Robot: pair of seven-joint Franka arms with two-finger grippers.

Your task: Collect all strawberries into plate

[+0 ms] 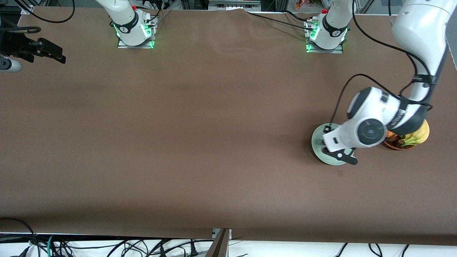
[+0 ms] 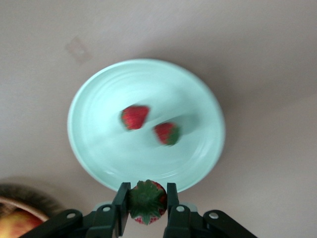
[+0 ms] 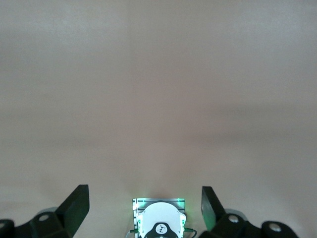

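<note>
The pale mint-green plate [image 1: 317, 142] lies near the left arm's end of the table, and it also shows in the left wrist view [image 2: 109, 144]. Two strawberries [image 2: 134, 117] [image 2: 167, 133] lie in it. My left gripper [image 2: 146, 201] is shut on a third strawberry [image 2: 147, 203], green top toward the camera, and holds it above the plate's rim. In the front view the left hand [image 1: 339, 141] covers much of the plate and hides the berries. My right gripper [image 1: 50, 53] is open and empty and waits at the right arm's end of the table. It also shows in the right wrist view [image 3: 143, 194].
A brown wicker basket [image 1: 394, 145] with bananas [image 1: 417, 135] and other fruit stands beside the plate, toward the left arm's end. Its rim [image 2: 22, 201] and a red-yellow apple [image 2: 15, 225] show in the left wrist view. Both arm bases stand along the table's back edge.
</note>
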